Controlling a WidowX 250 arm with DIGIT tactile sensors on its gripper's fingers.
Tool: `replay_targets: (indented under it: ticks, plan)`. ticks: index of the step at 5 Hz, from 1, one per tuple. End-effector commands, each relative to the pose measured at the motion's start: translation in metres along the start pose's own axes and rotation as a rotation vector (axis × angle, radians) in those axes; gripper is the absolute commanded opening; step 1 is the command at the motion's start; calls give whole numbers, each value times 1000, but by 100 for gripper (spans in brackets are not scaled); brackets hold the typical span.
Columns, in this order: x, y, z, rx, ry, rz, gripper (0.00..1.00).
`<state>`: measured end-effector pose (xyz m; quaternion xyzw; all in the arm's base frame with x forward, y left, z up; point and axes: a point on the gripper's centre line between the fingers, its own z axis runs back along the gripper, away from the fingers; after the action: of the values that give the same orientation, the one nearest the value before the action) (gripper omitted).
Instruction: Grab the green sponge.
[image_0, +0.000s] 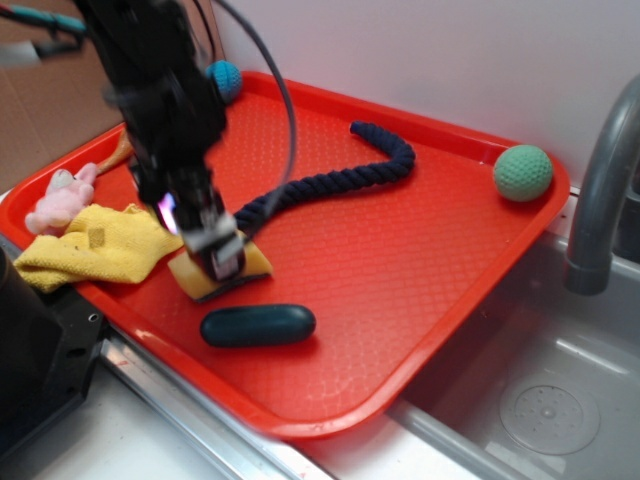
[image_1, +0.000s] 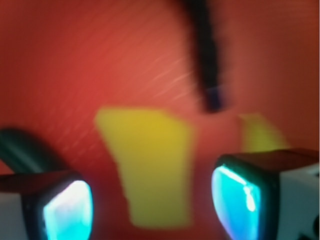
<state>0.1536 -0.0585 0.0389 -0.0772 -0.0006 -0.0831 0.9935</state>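
You see the green sponge lying on the red tray, near its front left part, just past the dark teal capsule. The gripper hangs right over it. In the blurred wrist view the fingers stand spread, with the yellow foam between them. To the left lies a yellow cloth; the dark rope ends just by the sponge. A light green ball sits in the tray's far right corner.
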Motion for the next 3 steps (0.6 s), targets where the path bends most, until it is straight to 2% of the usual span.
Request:
replay_targets:
  ticks: [1, 2, 3]
  plan:
    - [-8, -13, -23, 64, 55, -73, 100]
    - [-8, -7, -19, 87, 52, -58, 0]
    - [-7, 3, -8, 110, 48, -39, 0]
